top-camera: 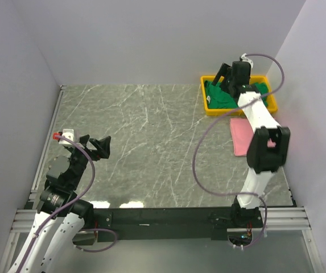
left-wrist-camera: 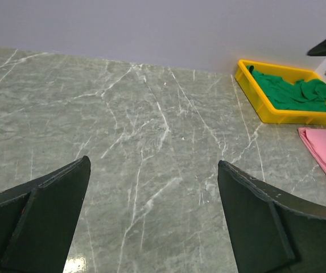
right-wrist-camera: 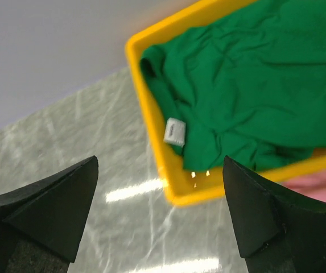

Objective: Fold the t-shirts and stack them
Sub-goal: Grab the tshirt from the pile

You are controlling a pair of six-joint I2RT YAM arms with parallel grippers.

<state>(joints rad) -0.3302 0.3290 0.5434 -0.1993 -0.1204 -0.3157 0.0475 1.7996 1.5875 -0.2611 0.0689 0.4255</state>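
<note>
The right arm is stretching far out from its base, elbow bent, and its gripper (top-camera: 228,78) is hovering over the left end of the yellow tray (top-camera: 238,110). Its jaws are standing wide apart with nothing between them. The dark green t-shirt (right-wrist-camera: 248,91) is lying crumpled inside the tray, a white label showing near the tray's left wall. The pink t-shirt (top-camera: 240,136) is lying folded flat just in front of the tray, partly hidden by the right arm. The left arm is sitting folded low, well apart from the tray, and its gripper (left-wrist-camera: 154,165) is spread wide and empty. The table (top-camera: 145,136) is showing grey-green marbled stone that is catching the lights. Plain pale walls are closing in behind and beside the tray.
</note>
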